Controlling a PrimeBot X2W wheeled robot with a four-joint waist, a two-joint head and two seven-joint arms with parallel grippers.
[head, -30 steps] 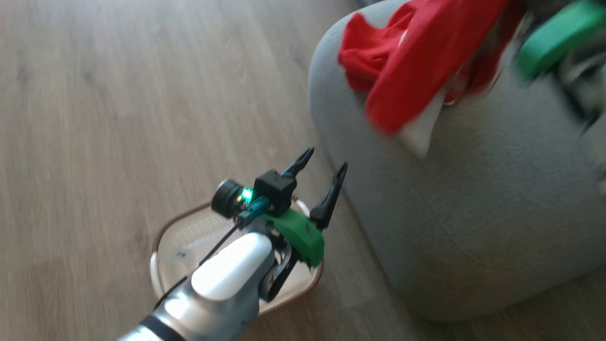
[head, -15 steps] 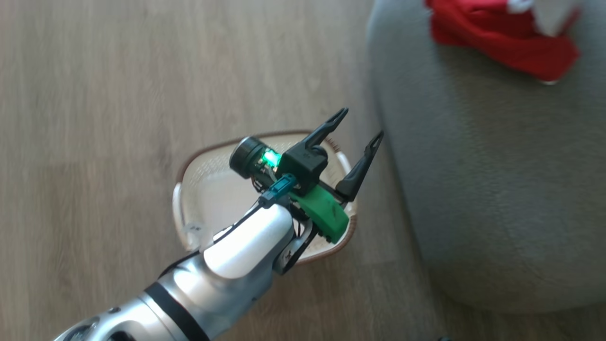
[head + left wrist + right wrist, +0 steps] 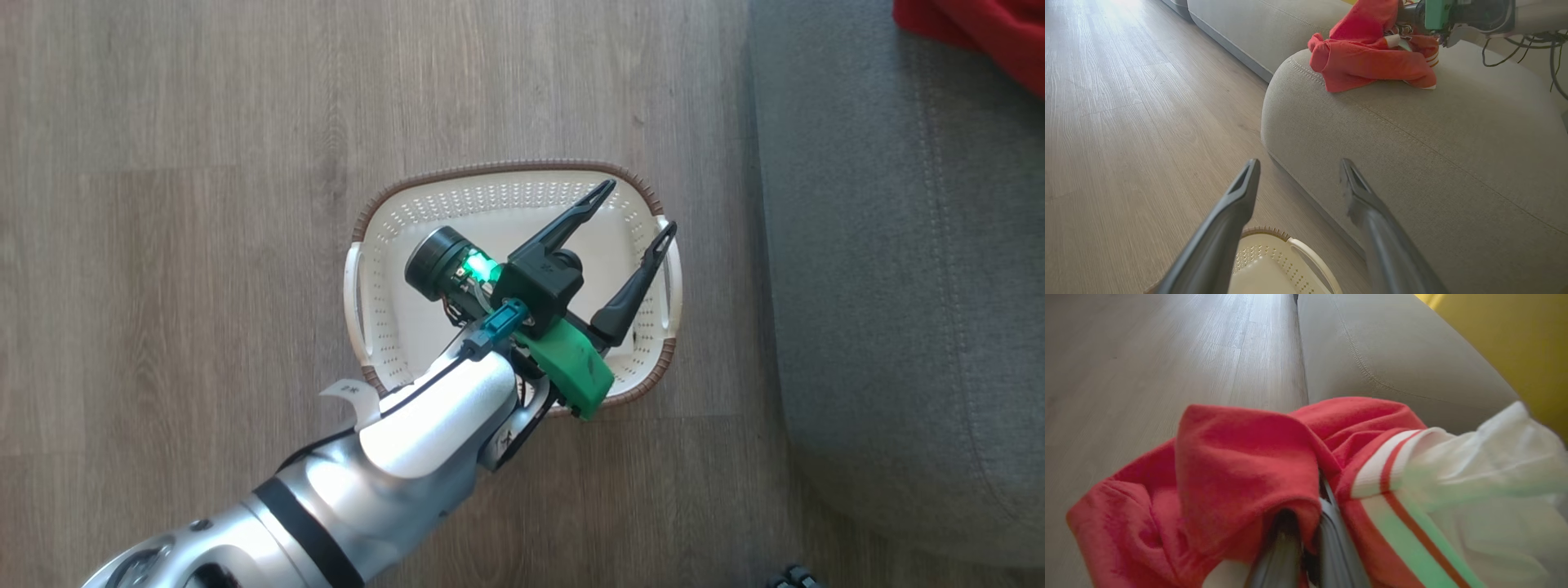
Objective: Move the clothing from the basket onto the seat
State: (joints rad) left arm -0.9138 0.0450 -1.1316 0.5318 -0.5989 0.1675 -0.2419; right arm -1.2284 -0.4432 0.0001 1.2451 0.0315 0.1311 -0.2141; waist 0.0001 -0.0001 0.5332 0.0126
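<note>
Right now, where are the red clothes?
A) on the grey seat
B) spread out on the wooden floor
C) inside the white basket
A: the red clothing sits bunched on top of the grey seat, away from the basket down on the floor.

Even daylight keeps the head view sharp, with a sheen on the pale forearm shell [image 3: 424,425] and a green lamp [image 3: 478,267] glowing. Glare whitens the far wooden floor [image 3: 1122,16] in the left wrist view, where the left gripper [image 3: 1299,165] looms out of focus. In the right wrist view the red garment [image 3: 1241,469] is soft, its pale edge smeared greenish.
</note>
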